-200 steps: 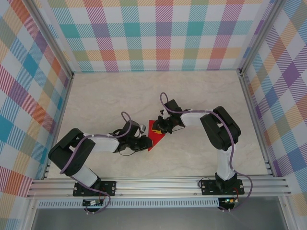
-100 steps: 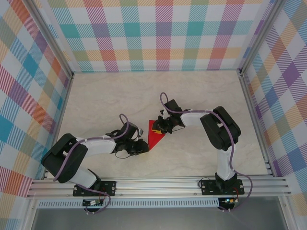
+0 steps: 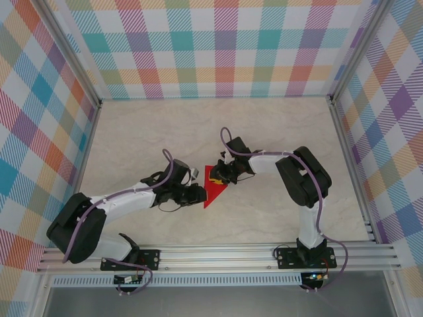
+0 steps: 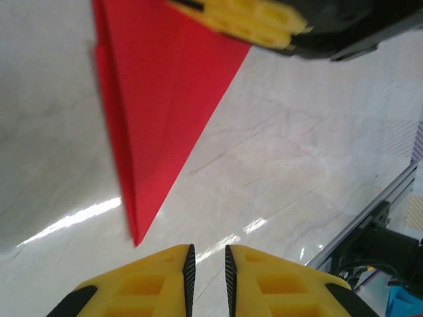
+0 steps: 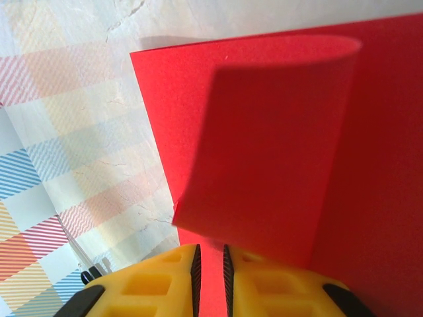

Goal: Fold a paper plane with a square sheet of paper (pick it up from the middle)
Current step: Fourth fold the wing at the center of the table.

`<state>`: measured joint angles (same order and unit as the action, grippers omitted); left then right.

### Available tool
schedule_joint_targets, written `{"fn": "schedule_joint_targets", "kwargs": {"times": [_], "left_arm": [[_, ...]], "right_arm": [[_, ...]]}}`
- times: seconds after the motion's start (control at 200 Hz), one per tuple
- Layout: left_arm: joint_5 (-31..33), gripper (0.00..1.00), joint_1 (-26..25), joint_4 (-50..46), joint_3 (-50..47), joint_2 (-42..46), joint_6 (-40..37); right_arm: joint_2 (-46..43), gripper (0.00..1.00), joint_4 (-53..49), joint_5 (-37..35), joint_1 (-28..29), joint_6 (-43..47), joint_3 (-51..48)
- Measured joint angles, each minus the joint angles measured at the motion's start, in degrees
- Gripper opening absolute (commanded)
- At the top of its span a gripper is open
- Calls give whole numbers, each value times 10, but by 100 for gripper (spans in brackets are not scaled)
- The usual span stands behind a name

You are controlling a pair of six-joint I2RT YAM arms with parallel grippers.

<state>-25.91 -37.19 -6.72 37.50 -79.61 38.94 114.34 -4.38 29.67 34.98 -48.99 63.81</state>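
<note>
**Left wrist camera:** the red paper sheet (image 4: 158, 99) lies flat on the marbled counter (image 4: 297, 152). Its long axis ends in a sharp point aimed at the left fingers (image 4: 158, 281), which stand narrowly apart and empty just short of it. The yellow right fingers (image 4: 244, 18) overlap its far end.

**Right wrist camera:** a flap curls up off the sheet. The finger slit is narrow and shows red; whether it grips is unclear.

**From above:** the sheet sits mid-counter between both arms, pointing toward the near rail (image 3: 264, 254), with checked walls (image 3: 225, 46) around.
</note>
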Motion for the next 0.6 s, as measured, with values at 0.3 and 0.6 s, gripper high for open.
{"fn": "schedule_joint_targets", "kwargs": {"times": [0.3,0.6], "left_arm": [[-24,23,0,64,10,-99,24],[-32,22,0,71,-11,-115,21]], "right_arm": [[3,19,-9,4,0,0,6],[3,19,-9,4,0,0,6]]}}
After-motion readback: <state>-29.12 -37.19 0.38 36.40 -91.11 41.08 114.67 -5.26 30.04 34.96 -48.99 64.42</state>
